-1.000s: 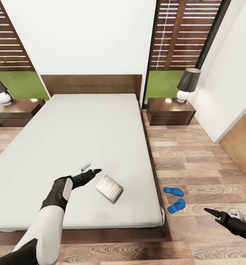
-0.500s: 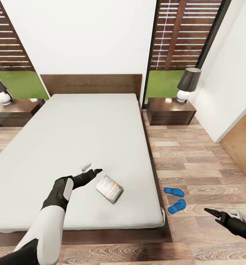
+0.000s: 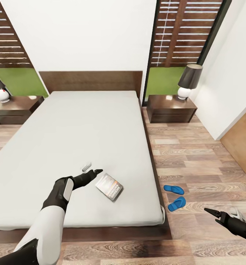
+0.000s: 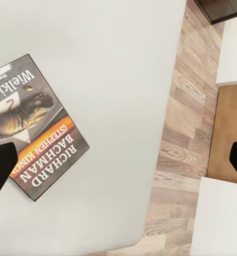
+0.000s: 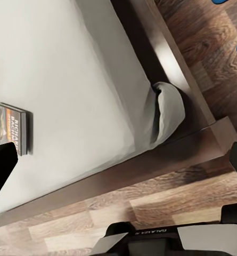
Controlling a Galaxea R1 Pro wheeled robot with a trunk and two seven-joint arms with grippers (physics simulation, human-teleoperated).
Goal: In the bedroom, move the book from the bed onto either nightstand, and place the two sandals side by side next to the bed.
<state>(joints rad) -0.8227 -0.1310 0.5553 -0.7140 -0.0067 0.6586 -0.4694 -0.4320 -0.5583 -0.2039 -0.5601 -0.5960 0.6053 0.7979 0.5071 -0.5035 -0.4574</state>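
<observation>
A: Status? Big stuff first.

B: The bed (image 3: 90, 140) takes up most of the rm, mattress bare except for the book (image 3: 109, 187), which lies flat near the foot end, toward the right edge. One nightstand (image 3: 171, 108) sits right of the headboard with a lamp (image 3: 188, 81) on it, the other nightstand (image 3: 13, 109) on the left.

A: So book not moved?

B: Not yet. It's on the bed, nothing gripping it. The left gripper (image 3: 90, 170) hovers just beside it over the mattress, fingers spread, holding nothing.

A: Sandals?

B: Both sandals (image 3: 175, 197) on the floor next to the bed's right side, close together but angled apart, not neatly parallel. May need straightening, imo.

A: Right arm?

B: The right gripper (image 3: 221, 213) is high over the floor, near the sandals, fingers spread, empty. So both parts of the job are left: book to a nightstand, then tidy the pair.
</observation>
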